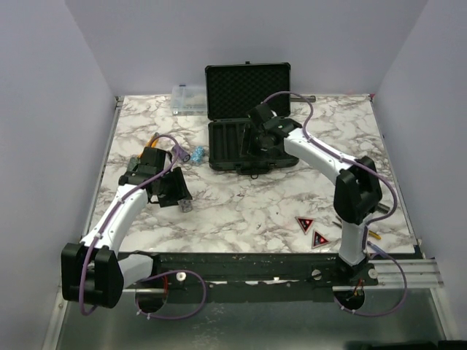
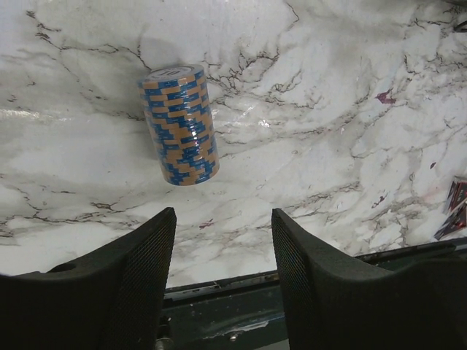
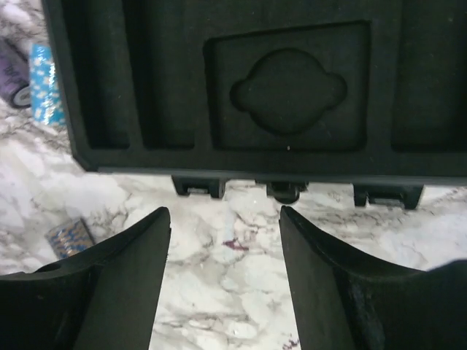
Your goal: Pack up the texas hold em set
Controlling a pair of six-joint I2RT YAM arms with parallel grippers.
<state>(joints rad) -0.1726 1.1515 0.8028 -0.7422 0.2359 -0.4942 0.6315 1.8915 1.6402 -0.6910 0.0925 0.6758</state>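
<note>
The black briefcase [image 1: 248,87] lies open at the back middle, its foam-lined lid up and its slotted tray [image 3: 219,80] empty. My right gripper [image 1: 257,144] hovers over the tray's front edge, open and holding nothing [image 3: 225,219]. My left gripper [image 1: 180,195] is open over the marble [image 2: 223,226], just short of a blue-and-orange chip stack [image 2: 180,124] that sits apart from its fingers. A purple stack [image 1: 182,154] and a blue stack [image 1: 198,154] sit left of the case. Two red-black triangles [image 1: 304,224] lie at the front right.
A small clear organiser box [image 1: 188,98] stands left of the case lid. An orange-handled tool [image 1: 155,140] lies behind my left arm. The case's latches [image 3: 197,187] stick out over the marble. The dark base rail [image 1: 241,262] runs along the near edge.
</note>
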